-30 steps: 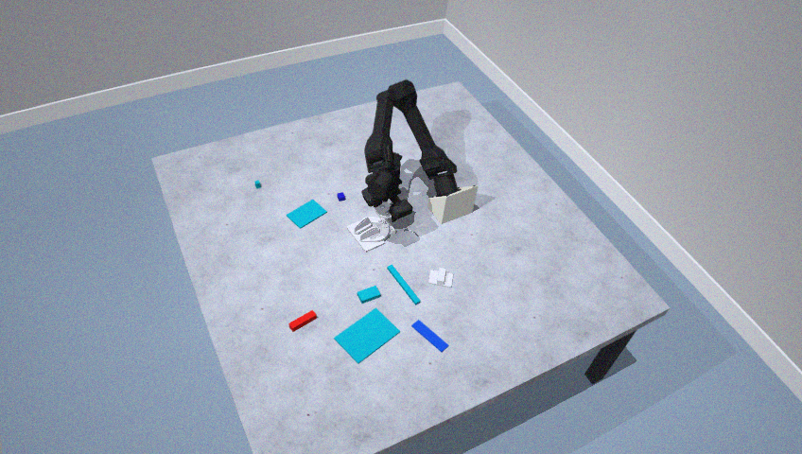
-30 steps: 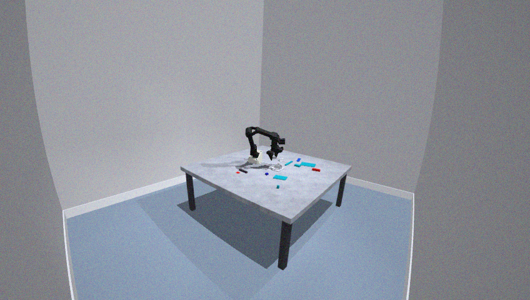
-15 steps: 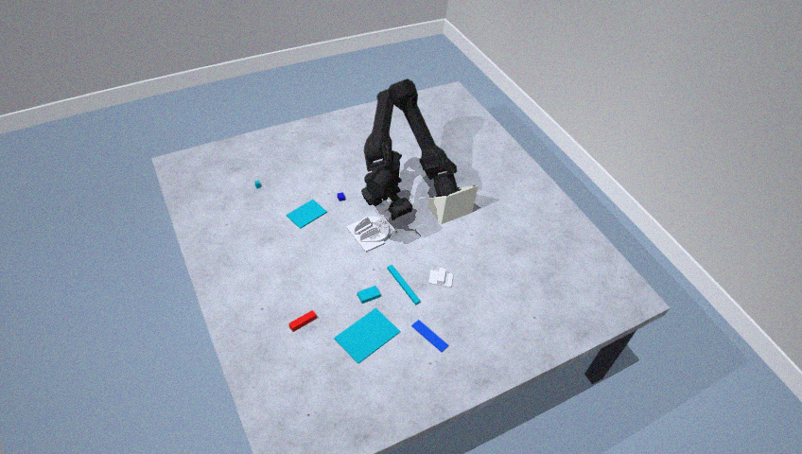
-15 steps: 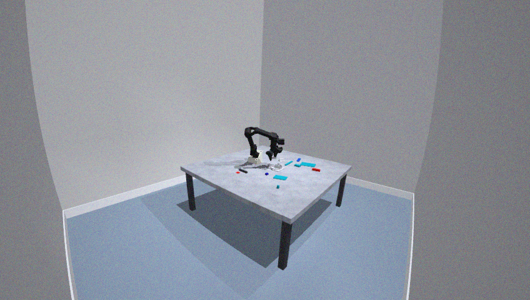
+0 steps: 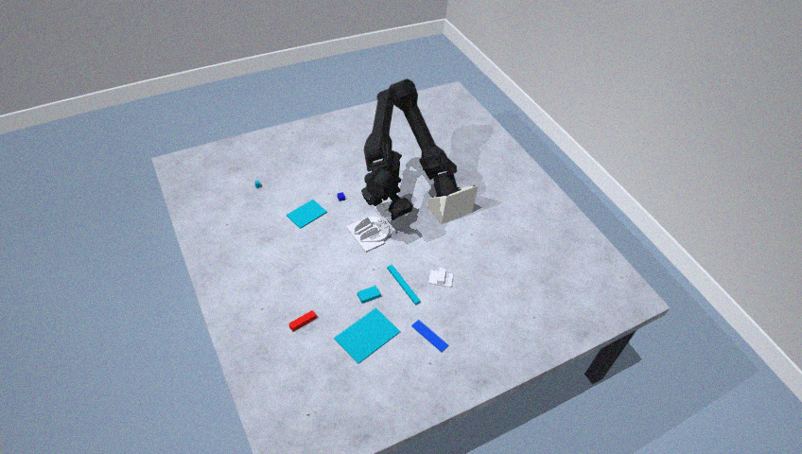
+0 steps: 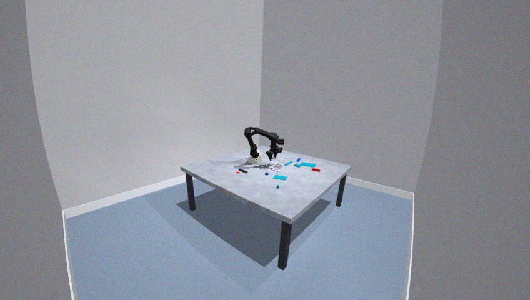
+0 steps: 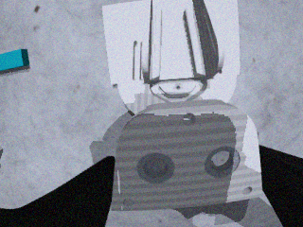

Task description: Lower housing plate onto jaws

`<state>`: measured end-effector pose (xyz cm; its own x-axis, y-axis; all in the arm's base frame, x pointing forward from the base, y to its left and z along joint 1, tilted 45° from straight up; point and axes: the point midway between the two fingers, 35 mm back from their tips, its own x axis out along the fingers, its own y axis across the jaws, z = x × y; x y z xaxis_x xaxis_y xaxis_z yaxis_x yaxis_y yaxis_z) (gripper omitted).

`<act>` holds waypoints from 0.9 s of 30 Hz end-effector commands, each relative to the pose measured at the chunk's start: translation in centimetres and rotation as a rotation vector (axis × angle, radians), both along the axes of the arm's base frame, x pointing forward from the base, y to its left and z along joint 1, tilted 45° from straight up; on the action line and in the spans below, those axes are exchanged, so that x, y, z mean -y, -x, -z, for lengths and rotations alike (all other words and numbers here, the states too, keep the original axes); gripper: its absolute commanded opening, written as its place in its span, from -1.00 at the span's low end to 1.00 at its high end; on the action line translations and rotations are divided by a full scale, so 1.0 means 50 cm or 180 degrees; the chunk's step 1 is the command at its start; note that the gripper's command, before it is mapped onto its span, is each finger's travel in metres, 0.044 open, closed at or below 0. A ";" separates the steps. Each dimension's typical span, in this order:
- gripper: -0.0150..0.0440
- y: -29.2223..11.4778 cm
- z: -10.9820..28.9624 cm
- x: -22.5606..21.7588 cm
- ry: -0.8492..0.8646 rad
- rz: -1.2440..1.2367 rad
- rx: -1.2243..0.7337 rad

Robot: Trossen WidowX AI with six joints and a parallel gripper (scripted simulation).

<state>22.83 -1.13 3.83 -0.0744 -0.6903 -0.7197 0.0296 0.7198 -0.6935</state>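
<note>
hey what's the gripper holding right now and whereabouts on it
The gripper holds the housing plate by its two opposite side edges, one finger at each side.

Seen from the top, a small teal cube sits near the left corner of the bench. Inward from it lie a smaller cyan plate, flat, and a dark blue cube. Towards the bottom edge, a larger cyan plate lies flat between a red bar and a blue bar. A cyan block and a long cyan bar lie just beside each other, apart. In the exterior view, a black bar and a small red piece lie near the front-left edge.
</note>
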 end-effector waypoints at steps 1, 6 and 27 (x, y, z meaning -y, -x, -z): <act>0.70 0.003 -0.006 0.006 0.0012 -0.0014 -0.0011; 0.70 0.005 -0.010 0.010 0.0013 -0.0015 -0.0012; 0.70 0.005 -0.010 0.010 0.0013 -0.0015 -0.0012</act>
